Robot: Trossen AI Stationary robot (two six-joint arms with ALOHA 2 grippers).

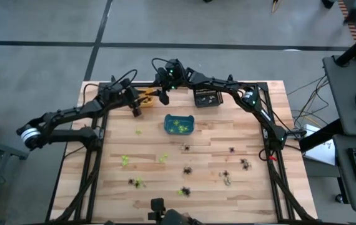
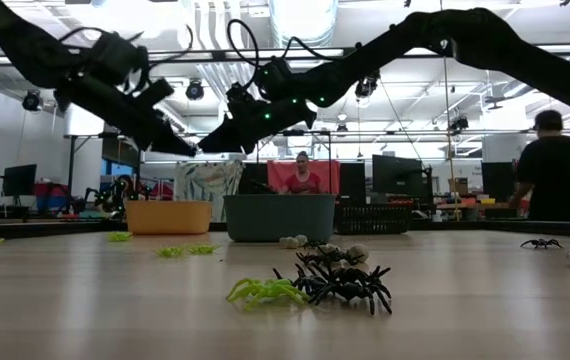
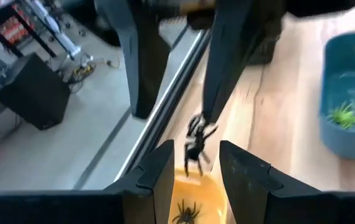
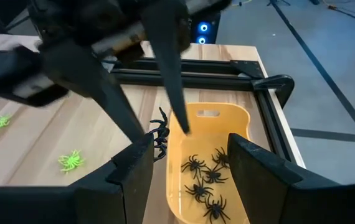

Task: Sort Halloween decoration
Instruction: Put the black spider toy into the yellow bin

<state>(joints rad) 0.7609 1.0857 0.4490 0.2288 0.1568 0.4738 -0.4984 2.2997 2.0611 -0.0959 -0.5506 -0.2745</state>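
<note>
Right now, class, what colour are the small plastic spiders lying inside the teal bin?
Lime green plastic spiders in the teal bin; the high view shows them best.

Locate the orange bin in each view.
High view: orange plastic bin at the table's far edge, left of the teal plastic bin.
Low view: left of the teal bin.
Left wrist view: between the left gripper's fingers.
Right wrist view: between the right gripper's fingers, black spiders inside.
Landmark: teal bin; not in right wrist view.
</note>
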